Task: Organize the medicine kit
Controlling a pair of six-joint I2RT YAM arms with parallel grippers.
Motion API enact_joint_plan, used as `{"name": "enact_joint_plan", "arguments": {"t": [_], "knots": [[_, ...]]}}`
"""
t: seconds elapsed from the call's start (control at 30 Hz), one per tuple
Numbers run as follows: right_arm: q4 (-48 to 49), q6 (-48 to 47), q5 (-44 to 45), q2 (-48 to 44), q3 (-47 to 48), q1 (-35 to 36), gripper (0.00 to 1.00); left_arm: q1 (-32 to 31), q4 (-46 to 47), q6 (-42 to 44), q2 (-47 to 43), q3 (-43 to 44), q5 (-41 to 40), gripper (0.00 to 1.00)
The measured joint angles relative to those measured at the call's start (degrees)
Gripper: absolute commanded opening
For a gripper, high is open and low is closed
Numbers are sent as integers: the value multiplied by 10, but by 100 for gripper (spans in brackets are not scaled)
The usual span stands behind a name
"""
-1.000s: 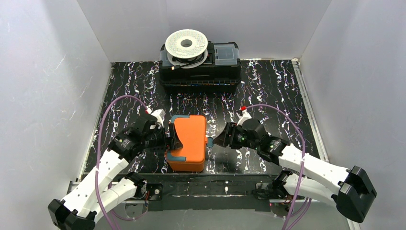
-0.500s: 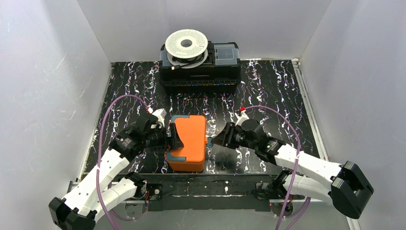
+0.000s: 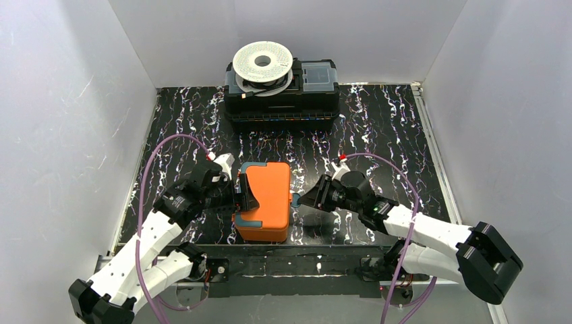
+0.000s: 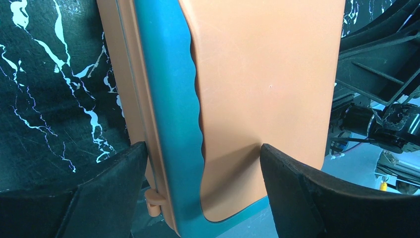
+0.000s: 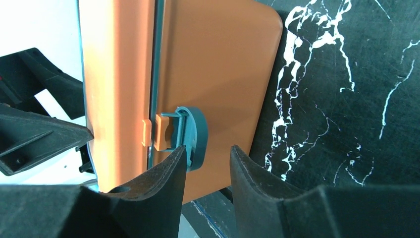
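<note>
The medicine kit (image 3: pixel 266 199) is a closed orange box with teal trim, lying near the front middle of the mat. My left gripper (image 3: pixel 243 196) is shut on its left, hinge-side edge; in the left wrist view (image 4: pixel 203 153) one finger presses the orange lid (image 4: pixel 267 74) and the other the underside. My right gripper (image 3: pixel 305 200) is at the kit's right side by the teal latch (image 3: pixel 294 199). In the right wrist view the jaws (image 5: pixel 208 151) stand narrowly apart, with the latch (image 5: pixel 190 131) touching the left fingertip and the kit's side (image 5: pixel 218 59) behind.
A black toolbox (image 3: pixel 281 98) with a white spool (image 3: pixel 263 62) on it stands at the back of the black marbled mat (image 3: pixel 384 128). White walls close in the left, right and back. Purple cables loop over both arms.
The right arm has drawn in a little toward the kit, bringing its fingertips up to the latch. The left gripper and the kit have not moved.
</note>
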Motion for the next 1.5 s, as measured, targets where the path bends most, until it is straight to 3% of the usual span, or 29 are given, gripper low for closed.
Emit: {"name": "enact_joint_plan", "arguments": {"t": [0.7, 1.03, 1.2, 1.5], "knots": [[73, 23, -26, 25, -3, -1, 34, 0, 9, -2, -9, -8, 4, 82], [66, 22, -27, 24, -3, -1, 14, 0, 10, -1, -9, -9, 5, 82], [29, 12, -24, 14, 8, -3, 4, 0, 12, -1, -7, -9, 5, 82], [-127, -54, 1, -17, 81, -3, 3, 0, 16, -2, 1, -9, 14, 81]]}}
